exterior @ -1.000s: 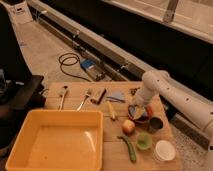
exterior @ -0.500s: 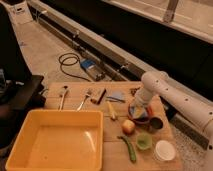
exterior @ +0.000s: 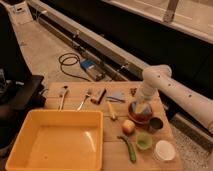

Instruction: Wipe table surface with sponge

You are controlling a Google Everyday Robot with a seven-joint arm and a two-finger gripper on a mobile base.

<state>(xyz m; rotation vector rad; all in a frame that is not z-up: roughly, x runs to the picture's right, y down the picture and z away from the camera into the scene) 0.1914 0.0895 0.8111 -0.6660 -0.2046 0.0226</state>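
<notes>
Robot lab or workshop (rough, industrial)
White robot arm (exterior: 167, 86), gripper (exterior: 142, 106) in a bowl (exterior: 131, 116) on the plank table (exterior: 75, 96); cable (exterior: 67, 60) coiled on concrete floor (exterior: 40, 45) beside metal rails (exterior: 95, 40).

Big yellow plastic tub (exterior: 55, 142) front-left on light brown wooden plank table surface (exterior: 114, 140). Blue-grey gripper fingers (exterior: 144, 110) in reddish round bowl (exterior: 133, 116), right of tub. Gripper (exterior: 142, 105) down in bowl, closed. 1 small green cup (exterior: 144, 141) in front.

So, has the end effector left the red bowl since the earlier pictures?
No. The end effector stays over the red bowl, right of the yellow tub, now shut.
</notes>
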